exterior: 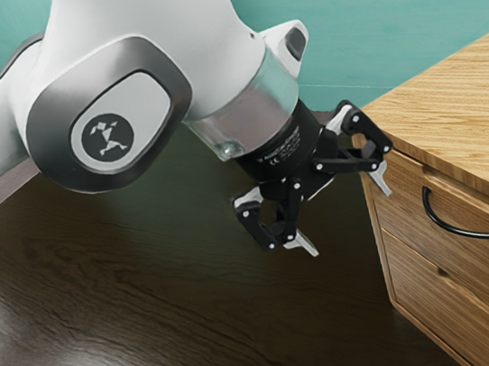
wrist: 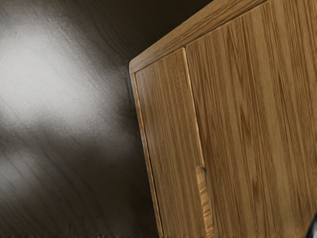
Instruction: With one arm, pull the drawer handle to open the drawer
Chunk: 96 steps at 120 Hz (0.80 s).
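Gripper (exterior: 342, 213): black, its two fingers spread wide and grasping nothing. It hung just beside the cabinet's (exterior: 462, 107) near upper corner.
Cabinet: oak-toned, stood on the dark tabletop (exterior: 138, 334) at the exterior view's right.
Top drawer (exterior: 402, 204): front flush with the cabinet, closed.
Drawer handle (exterior: 459, 231): black curved bar on that front, apart from the fingers.

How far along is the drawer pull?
Done: nothing yet; the drawer front sits flush with the cabinet. In hand: the gripper, open, hangs by the cabinet's corner, short of the black handle. Left: reach the handle, close on it, pull the drawer out.
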{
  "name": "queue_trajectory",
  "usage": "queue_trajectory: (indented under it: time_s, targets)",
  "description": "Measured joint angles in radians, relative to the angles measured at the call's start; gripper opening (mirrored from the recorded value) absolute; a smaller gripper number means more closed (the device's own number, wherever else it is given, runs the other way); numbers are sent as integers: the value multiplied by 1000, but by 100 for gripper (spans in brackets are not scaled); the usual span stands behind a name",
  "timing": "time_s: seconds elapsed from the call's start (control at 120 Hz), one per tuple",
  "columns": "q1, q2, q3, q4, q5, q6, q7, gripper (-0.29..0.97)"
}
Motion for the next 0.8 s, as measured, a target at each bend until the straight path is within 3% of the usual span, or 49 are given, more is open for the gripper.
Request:
queue_trajectory:
  time_s: [0.8]
  targets:
    - [9,63,-24,-45,-29,164,-53,68]
